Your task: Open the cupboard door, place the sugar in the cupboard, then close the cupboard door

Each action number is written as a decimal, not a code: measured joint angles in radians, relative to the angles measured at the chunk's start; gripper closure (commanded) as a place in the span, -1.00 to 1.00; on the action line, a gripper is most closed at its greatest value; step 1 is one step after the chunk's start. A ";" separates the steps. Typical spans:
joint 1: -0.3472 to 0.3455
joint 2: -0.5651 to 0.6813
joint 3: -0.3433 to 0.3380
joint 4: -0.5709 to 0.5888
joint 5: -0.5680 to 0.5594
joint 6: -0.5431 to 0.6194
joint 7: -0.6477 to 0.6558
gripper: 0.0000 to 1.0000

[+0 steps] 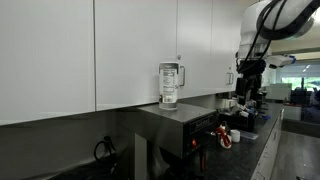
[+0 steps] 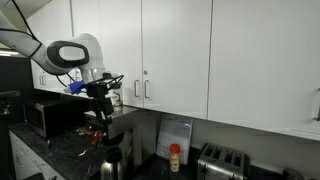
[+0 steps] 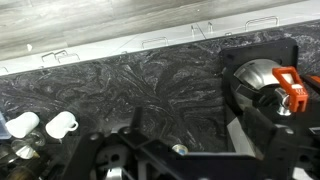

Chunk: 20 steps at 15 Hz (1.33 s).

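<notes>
The claw (image 2: 99, 96) hangs at the left of the frame in an exterior view, below the white arm (image 2: 68, 52). It shows there only as a dark cluster, so I cannot tell whether its jaws are apart or together. In the wrist view only black parts of it cross the bottom edge. Beyond them lies the dark marbled worktop (image 3: 150, 90), with two white cups (image 3: 40, 125) at the lower left and a round metal item (image 3: 258, 82) with an orange part at the right.

The sugar (image 1: 170, 85) stands upright at the centre of the frame in an exterior view, on top of a dark boxy appliance (image 1: 170, 125), well apart from the claw (image 1: 247, 85) at the right.

The cupboard door (image 2: 180, 60) is shut. Its silver handle (image 2: 147, 88) is just beside the neighbouring door's handle (image 2: 135, 88). Lower right of it sit a small bottle (image 2: 175, 157) and a toaster (image 2: 220, 160).
</notes>
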 measured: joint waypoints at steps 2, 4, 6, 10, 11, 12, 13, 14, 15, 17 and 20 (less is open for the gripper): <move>0.000 0.000 0.000 0.000 0.000 0.000 0.000 -1.00; 0.000 0.000 0.000 0.000 0.000 0.000 0.000 -1.00; 0.000 0.000 0.000 0.000 0.000 0.000 0.000 -1.00; 0.000 0.000 0.000 0.000 0.000 0.000 0.000 -1.00; 0.000 0.000 0.000 0.000 0.000 0.000 0.000 -1.00; 0.000 0.000 0.000 0.001 0.000 0.000 0.000 -1.00; 0.001 0.000 0.002 0.001 0.000 0.001 0.000 -1.00; 0.003 0.000 0.004 0.003 0.000 0.003 0.000 -1.00; 0.007 0.000 0.007 0.007 0.000 0.008 0.000 -1.00; 0.019 0.002 0.016 0.020 0.000 0.031 -0.001 -1.00; 0.036 0.008 0.027 0.045 0.000 0.056 -0.002 -1.00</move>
